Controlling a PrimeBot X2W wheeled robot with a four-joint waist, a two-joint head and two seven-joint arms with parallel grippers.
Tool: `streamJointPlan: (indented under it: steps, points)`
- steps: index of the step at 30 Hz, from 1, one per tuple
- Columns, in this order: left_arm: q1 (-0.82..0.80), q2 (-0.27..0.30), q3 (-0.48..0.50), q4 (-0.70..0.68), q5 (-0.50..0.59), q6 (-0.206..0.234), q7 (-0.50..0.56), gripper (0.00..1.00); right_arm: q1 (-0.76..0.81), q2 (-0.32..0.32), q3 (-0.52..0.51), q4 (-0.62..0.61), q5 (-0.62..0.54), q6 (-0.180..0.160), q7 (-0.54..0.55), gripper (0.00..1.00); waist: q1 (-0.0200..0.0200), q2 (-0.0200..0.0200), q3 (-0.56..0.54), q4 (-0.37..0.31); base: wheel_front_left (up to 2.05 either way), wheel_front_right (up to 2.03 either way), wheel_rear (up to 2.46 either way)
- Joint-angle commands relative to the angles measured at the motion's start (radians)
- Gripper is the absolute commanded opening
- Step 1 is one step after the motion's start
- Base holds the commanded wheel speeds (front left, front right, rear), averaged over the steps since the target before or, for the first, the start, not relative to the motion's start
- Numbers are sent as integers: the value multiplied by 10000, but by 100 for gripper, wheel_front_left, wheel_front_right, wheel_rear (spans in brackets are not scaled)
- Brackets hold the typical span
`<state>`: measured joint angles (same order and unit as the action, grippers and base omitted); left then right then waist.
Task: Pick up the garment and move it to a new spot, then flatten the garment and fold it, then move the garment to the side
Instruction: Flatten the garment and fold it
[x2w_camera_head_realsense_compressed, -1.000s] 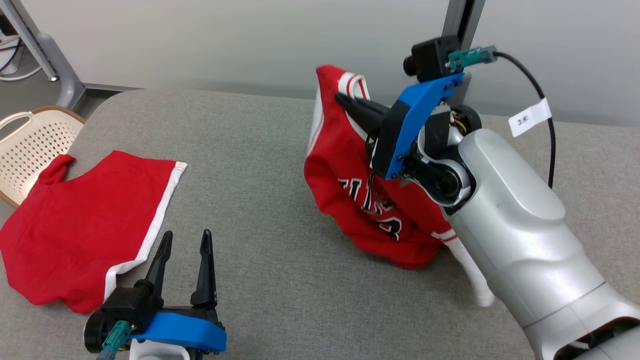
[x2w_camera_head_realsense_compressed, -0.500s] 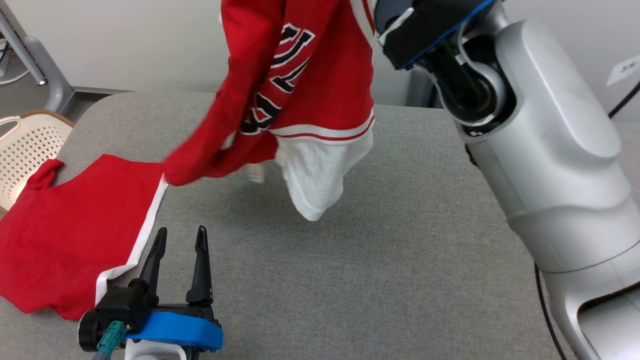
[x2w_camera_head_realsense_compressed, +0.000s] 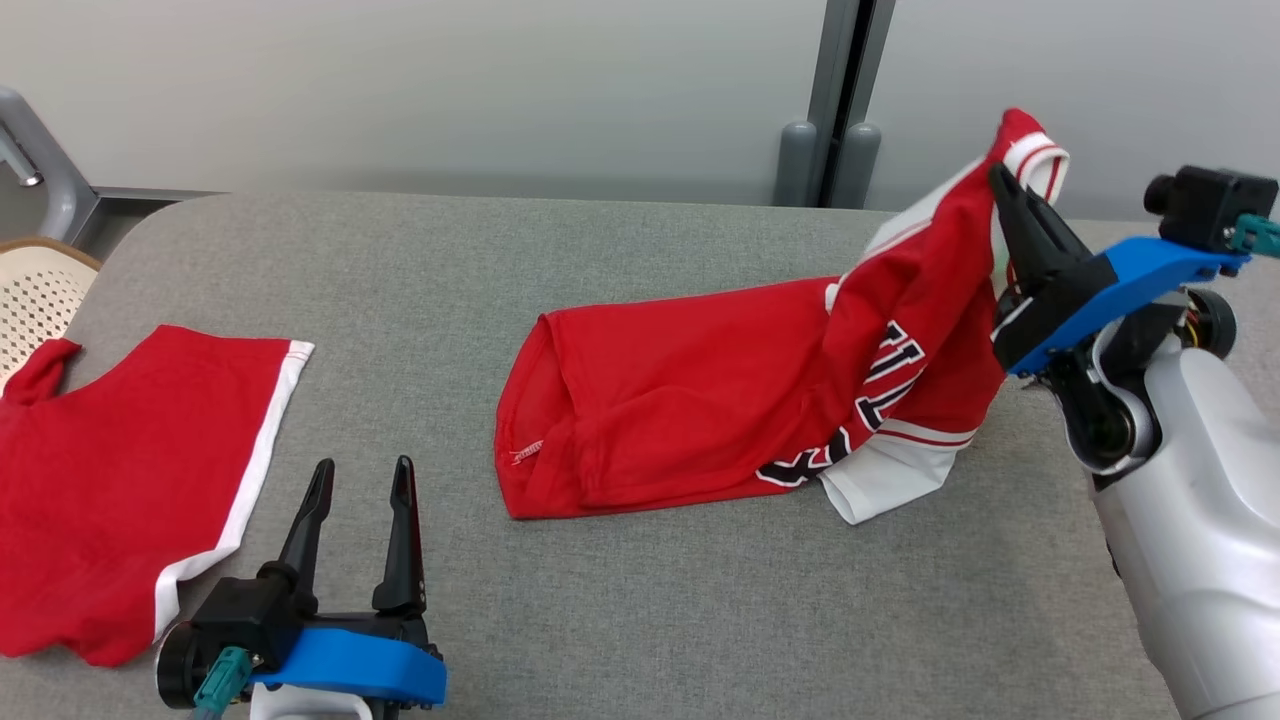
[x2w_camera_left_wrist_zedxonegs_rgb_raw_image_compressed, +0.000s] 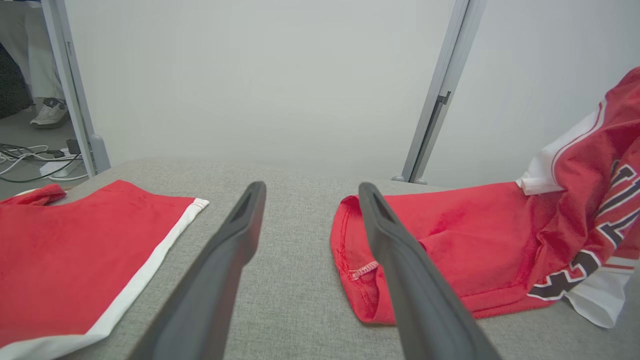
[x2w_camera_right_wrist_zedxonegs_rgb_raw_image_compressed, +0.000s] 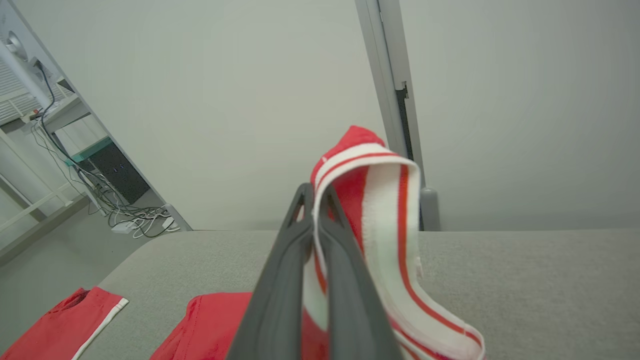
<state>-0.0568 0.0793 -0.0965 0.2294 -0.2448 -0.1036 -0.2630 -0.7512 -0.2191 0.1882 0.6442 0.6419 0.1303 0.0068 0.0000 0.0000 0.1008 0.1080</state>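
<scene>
Half a second earlier the jersey (x2w_camera_head_realsense_compressed: 700, 400) had hung high in the air from the right tool (x2w_camera_head_realsense_compressed: 1003, 183). It had since come down, and most of its red body lay on the grey desk (x2w_camera_head_realsense_compressed: 600, 620), well apart from the flat red cloth (x2w_camera_head_realsense_compressed: 120, 480) and to that cloth's right. The hem end pointed toward the cloth. The far end was lifted clear of the desk, because the right tool (x2w_camera_right_wrist_zedxonegs_rgb_raw_image_compressed: 313, 192) was clenched on the jersey's white-and-red striped trim. The left tool (x2w_camera_head_realsense_compressed: 363, 465) sat with its fingers spread and nothing between them, just beside the near right corner of the flat red cloth, touching neither piece.

By my reading, the pick-up and the move to a new spot were nearly finished, lacking only the release. Flattening was barely begun. The body nearest the cloth lay fairly smooth with one soft crease. The half away from the cloth was bunched, its lettering was twisted, and a white flap stuck out underneath. No fold had been made, and the final shift to the side was still to do. Both tools would probably be needed to spread the raised end.
</scene>
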Motion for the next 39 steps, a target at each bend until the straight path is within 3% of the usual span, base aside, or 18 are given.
streamJointPlan:
  steps: [1, 7, 12, 18, 23, 27, 31, 36, 39]
  points:
    - [67, 3, 21, -13, 44, -36, -26, 100, 292, -58, -158, -34, -199, 8, -82, 0, 0, 0, -15, -35, 0, 0, 0]
    - [165, -19, 4, 48, 38, -47, -26, 100, 1347, -12, -641, -1288, -959, 8, 125, 0, 0, 0, -160, -140, 0, 0, 0]
    - [345, 0, 42, 83, 35, -52, -26, 100, 2717, 460, -1061, -4428, -1435, 7, 1171, 0, 0, 0, -385, -247, 0, 0, 0]
    - [484, 35, 99, 0, 21, -46, -26, 100, 4600, 1360, -1707, -8643, -2269, 7, 3363, 0, 0, 0, -449, -349, 0, 0, 0]
    - [341, 43, 105, -99, 16, -69, -26, 100, 5344, 1660, -2146, -10484, -2384, 7, 4432, 0, 0, 0, -234, -328, 0, 0, 0]
    - [137, 48, 101, -120, 20, -77, -27, 100, 4740, 1687, -2660, -9724, -2297, 7, 4595, 0, 0, 0, 68, -319, 0, 0, 0]
    - [-143, 35, 15, -98, 38, -102, -26, 100, 3522, 1656, -2998, -7284, -2617, 8, 4319, 0, 0, 0, 394, -220, 0, 0, 0]
    - [-515, 9, -146, -72, 61, -157, -26, 100, 1609, 1477, -3362, -3996, -2963, 8, 3082, 0, 0, 0, 830, 120, 0, 0, 0]
    - [-636, -8, -210, -44, 59, -179, -26, 100, 914, 1388, -3330, -2915, -3132, 8, 2537, 0, 0, 0, 986, 293, 0, 0, 0]
